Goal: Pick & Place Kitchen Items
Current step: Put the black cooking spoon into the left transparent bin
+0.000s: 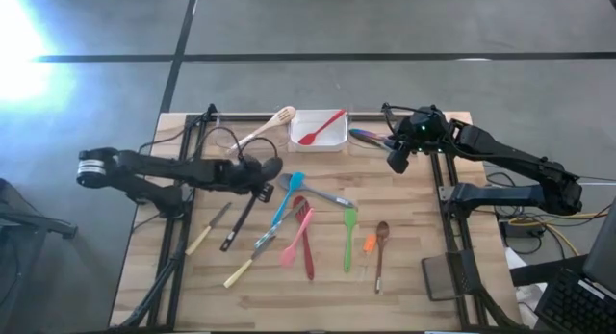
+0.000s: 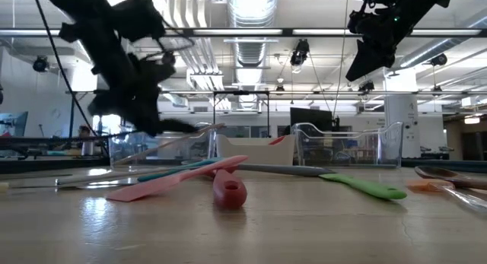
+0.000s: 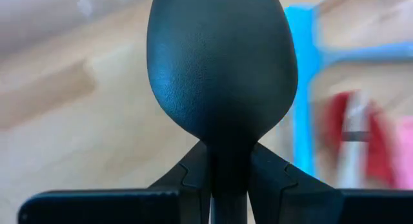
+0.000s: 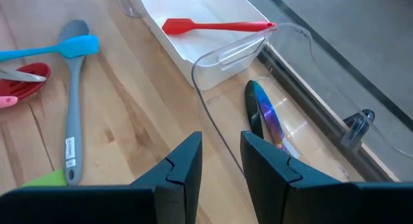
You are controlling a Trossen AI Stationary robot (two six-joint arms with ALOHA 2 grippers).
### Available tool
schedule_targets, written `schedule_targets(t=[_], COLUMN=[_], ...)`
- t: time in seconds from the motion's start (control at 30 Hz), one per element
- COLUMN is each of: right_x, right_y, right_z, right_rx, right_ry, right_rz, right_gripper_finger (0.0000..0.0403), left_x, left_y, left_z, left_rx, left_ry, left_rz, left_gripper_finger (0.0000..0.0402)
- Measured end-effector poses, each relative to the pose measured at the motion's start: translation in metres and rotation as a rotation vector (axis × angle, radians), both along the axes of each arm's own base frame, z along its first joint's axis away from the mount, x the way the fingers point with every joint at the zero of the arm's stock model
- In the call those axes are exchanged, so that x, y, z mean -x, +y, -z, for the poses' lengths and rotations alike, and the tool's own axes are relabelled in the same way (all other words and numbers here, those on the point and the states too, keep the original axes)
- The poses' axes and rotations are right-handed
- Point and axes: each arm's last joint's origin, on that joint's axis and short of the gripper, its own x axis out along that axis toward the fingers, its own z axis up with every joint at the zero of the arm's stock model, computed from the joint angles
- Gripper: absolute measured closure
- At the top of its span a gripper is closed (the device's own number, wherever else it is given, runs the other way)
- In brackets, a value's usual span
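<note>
Now mid-pick on the left: left gripper [image 3: 230,179] clenched on the black spoon [image 3: 222,62], lifted just left of the table's centre. Next, probably carrying toward the white tray [image 1: 332,141] holding a red spatula [image 1: 320,128]. Right gripper [image 4: 221,161] hovering empty, slightly parted.

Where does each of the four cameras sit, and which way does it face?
High: overhead, facing down; both arms, white tray.
Low: table height, facing the room; arms overhead, pink spatula.
Left wrist: left pincer clamps black spoon.
Right wrist: right pincer beside the tray.
Shared: red spatula in tray, high and right wrist.
</note>
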Motion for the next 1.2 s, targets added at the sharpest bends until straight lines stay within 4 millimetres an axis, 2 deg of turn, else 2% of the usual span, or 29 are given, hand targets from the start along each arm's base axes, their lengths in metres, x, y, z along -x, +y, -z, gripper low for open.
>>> schedule_targets(t=[0.17, 0.37, 0.53, 0.77, 0.9, 1.0, 1.2], right_x=[0.000, 0.000, 0.000, 0.000, 0.000, 0.000, 0.000], right_y=[0.000, 0.000, 0.000, 0.000, 0.000, 0.000, 0.000], right_z=[0.000, 0.000, 0.000, 0.000, 0.000, 0.000, -0.001], right_rx=[0.000, 0.000, 0.001, 0.001, 0.002, 0.002, 0.006], right_ry=[0.001, 0.000, -0.001, -0.002, -0.002, -0.002, -0.005], right_rz=[0.000, 0.000, 0.000, 0.000, 0.000, 0.000, -0.002], right_gripper_finger=[0.0305, 0.0305, 0.0305, 0.0305, 0.0305, 0.0305, 0.0305], left_x=[0.001, 0.004, 0.004, 0.003, 0.001, -0.002, -0.016], left_y=[-0.001, 0.005, 0.020, 0.051, 0.074, 0.094, 0.138], left_z=[-0.032, -0.075, -0.112, -0.153, -0.164, -0.166, -0.147], left_rx=[-0.118, -0.343, -0.559, -0.795, -0.849, -0.869, -0.881], left_ry=[-0.121, -0.211, -0.202, -0.127, -0.090, -0.048, 0.022], left_rz=[0.124, 0.267, 0.349, 0.447, 0.447, 0.437, 0.393], left_gripper_finger=[0.0331, 0.0331, 0.0331, 0.0331, 0.0331, 0.0331, 0.0331])
